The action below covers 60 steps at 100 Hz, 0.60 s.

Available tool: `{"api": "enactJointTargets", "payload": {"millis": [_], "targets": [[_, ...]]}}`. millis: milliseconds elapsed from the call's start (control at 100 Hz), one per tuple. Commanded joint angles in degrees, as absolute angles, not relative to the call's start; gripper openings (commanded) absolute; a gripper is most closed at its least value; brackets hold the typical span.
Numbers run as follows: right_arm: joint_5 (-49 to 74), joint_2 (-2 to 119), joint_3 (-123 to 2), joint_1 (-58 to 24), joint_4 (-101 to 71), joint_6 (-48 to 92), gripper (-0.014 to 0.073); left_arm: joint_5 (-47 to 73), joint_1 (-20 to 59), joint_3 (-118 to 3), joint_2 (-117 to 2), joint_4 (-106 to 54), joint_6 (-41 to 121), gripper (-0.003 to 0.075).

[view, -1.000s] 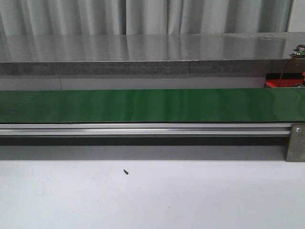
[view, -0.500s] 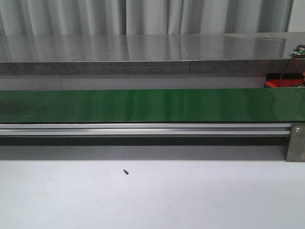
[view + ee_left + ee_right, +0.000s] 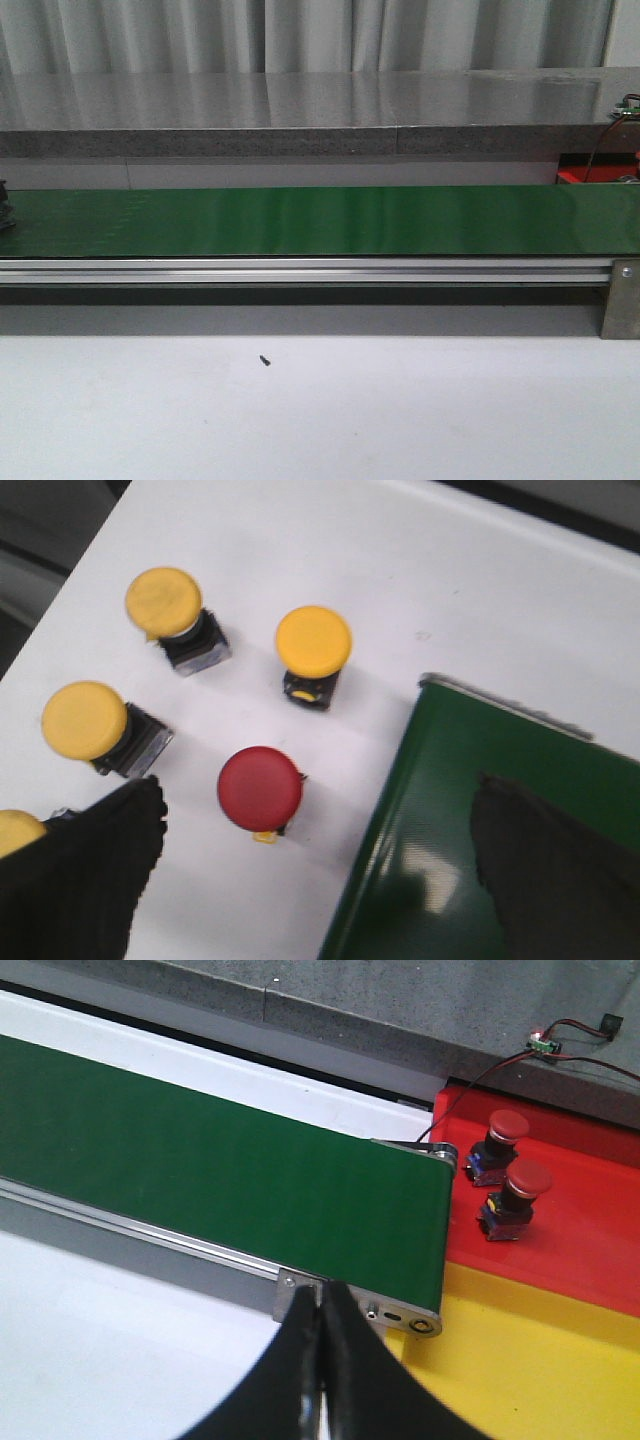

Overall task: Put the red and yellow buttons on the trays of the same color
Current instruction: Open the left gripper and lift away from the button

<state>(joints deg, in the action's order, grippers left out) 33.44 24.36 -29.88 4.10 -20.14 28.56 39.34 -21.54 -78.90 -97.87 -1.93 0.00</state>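
belt (image 3: 320, 220): long green strip running across the front view, with a metal rail (image 3: 300, 270) along its near edge; one small dark object (image 3: 4, 205) just entering at the belt's far left end, too cut off to identify.
yellow buttons: four in the left wrist view, all on the white table (image 3: 480, 590) off the end of the belt (image 3: 500, 830); one (image 3: 313, 640) nearest the belt end, one (image 3: 163, 602) further out, one (image 3: 84, 720) further still, and one (image 3: 18, 830) only partly visible behind a finger.
red buttons: three in all; one (image 3: 260, 788) on the white table just beside the belt end, among the yellow ones; two (image 3: 508, 1125) (image 3: 527, 1178) standing on the red tray, close together, just past the belt's other end (image 3: 300, 1180).
trays: two; red tray (image 3: 580, 1220) and yellow tray (image 3: 520, 1360), side by side at the belt's end, touching each other.
left claw (image 3: 310, 880): released, fingers (image 3: 80, 880) wide apart, one over the table by the yellow buttons, the other over the belt; grasping nothing.
right claw (image 3: 321, 1360): clenched, black fingers pressed together with nothing between them, hanging near the belt's end bracket (image 3: 400, 1315).
speck (image 3: 264, 360): one small dark mark on the white table in front of the belt.
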Motion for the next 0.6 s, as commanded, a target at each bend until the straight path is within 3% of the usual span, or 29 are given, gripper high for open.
{"api": "enactJointTargets", "payload": {"millis": [0,590], "targets": [[29.29,24.53,-31.37,4.01,-21.13,28.54,-0.0097,37.07,-22.72,-80.72,-97.58,-1.76,-0.39,0.0609],[29.29,24.53,-31.37,4.01,-21.13,28.54,-0.0097,32.90,-23.94,-80.72,-108.68,-1.66,-0.39,0.0609]]}}
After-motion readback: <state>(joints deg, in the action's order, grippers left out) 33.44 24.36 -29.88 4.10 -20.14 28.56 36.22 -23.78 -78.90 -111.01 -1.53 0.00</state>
